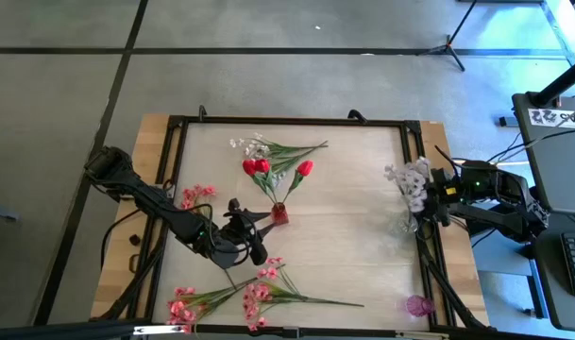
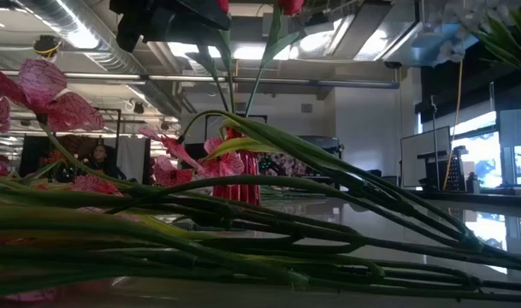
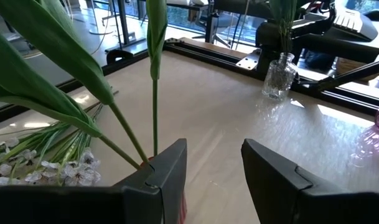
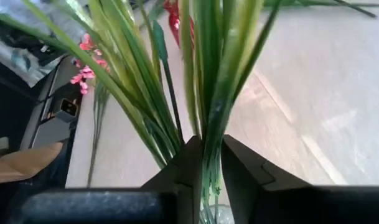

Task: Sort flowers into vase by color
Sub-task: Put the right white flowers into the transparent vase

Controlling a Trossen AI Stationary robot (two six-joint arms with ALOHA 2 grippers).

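A small red vase stands mid-table with red tulips in it. My left gripper is open just left of that vase; in the left wrist view the tulip stems rise beside its left finger. My right gripper is at the table's right edge, shut on a whitish sprig above the clear glass vase. Another whitish sprig lies flat near the far edge. Pink sprays lie along the near edge, and one more lies at the left. My right gripper pinches the whitish sprig's bundle of green stems between its two fingers. The fingers lie across the stems and come from the table's right. The stems stand roughly upright, blossoms above, and run down toward the clear vase's mouth just below the fingers.
A pink glass vase stands at the near right corner. A black frame rims the table. In the low view the pink sprays' stems fill the foreground. Bare tabletop lies between the red vase and the clear one.
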